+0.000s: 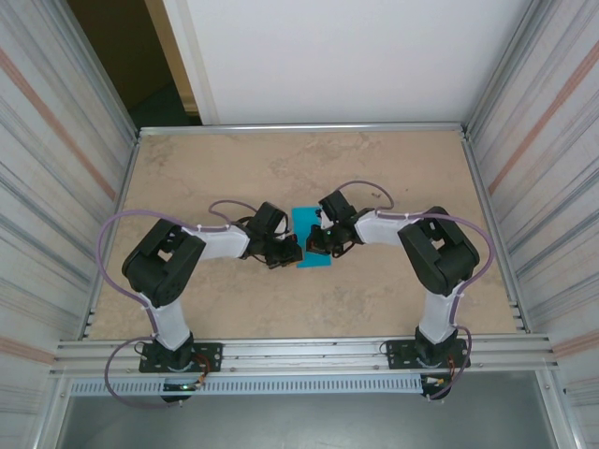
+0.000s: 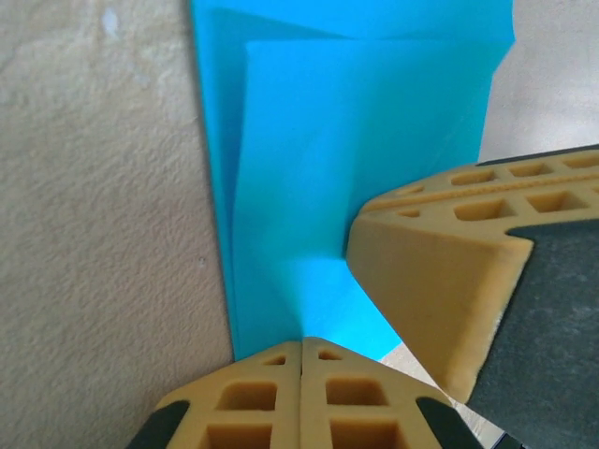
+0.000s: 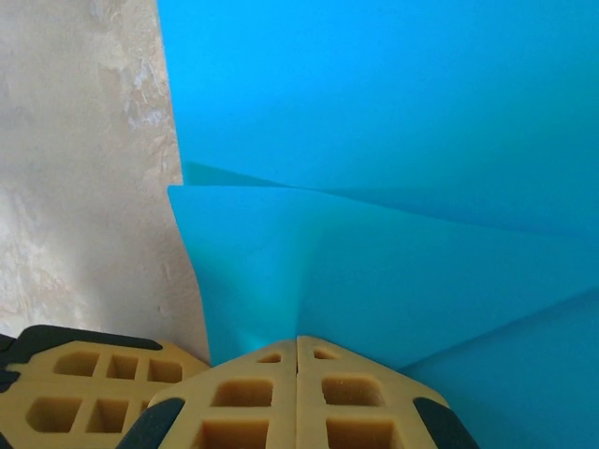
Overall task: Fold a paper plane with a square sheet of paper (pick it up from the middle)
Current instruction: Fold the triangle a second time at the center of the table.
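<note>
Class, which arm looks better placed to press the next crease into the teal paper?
Probably right: the right gripper, shut, rests well onto the folded teal paper; the left gripper, also shut, sits at its edge.

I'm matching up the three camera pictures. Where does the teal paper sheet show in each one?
Top external: the teal paper sheet lies mid-table, partly covered by the arms.
Left wrist: the sheet runs from top centre down to the lower middle.
Right wrist: the sheet covers the centre and right.
Shared landmark: the beige table, which borders the sheet's left edge in both wrist views.
</note>
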Controlling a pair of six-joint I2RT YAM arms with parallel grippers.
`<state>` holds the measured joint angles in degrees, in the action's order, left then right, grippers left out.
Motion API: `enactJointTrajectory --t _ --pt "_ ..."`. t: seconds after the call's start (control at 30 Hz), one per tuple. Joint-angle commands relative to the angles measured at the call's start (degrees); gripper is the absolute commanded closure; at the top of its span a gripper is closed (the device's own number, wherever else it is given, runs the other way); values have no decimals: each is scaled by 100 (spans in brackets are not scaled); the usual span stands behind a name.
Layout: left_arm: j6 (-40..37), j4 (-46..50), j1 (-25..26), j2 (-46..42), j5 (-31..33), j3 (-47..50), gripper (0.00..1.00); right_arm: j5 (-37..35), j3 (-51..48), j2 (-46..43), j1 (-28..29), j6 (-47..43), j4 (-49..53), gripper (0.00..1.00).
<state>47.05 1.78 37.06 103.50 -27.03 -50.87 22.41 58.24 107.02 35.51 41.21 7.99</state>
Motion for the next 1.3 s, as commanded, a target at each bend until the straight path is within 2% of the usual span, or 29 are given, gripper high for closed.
enactJointTrajectory --t 0.0,0.27,0.4,0.63,0.8,1.03,1.1,1.27 --pt "52 868 -34 264 344 170 100 -184 48 261 -220 -22 147 100" --pt "59 889 -58 276 310 297 100 -177 39 292 -1409 -446 212 100" --pt "-22 800 -59 228 218 199 100 -115 164 184 -1647 -506 262 100" --pt "-340 1047 -65 -134 -46 -662 97 365 -44 -578 -1495 64 -34 99" --pt "-394 960 -70 -321 49 -1055 89 160 -431 -987 -1199 452 -131 78" --pt "-398 677 -232 74 255 -1034 85 138 -812 -1135 -978 943 -400 59" --pt "-399 613 -287 154 299 -1047 85 163 -842 -1083 -928 1025 -467 57" --pt "-331 475 -323 398 358 -1100 85 226 -826 -958 -794 1211 -630 58"
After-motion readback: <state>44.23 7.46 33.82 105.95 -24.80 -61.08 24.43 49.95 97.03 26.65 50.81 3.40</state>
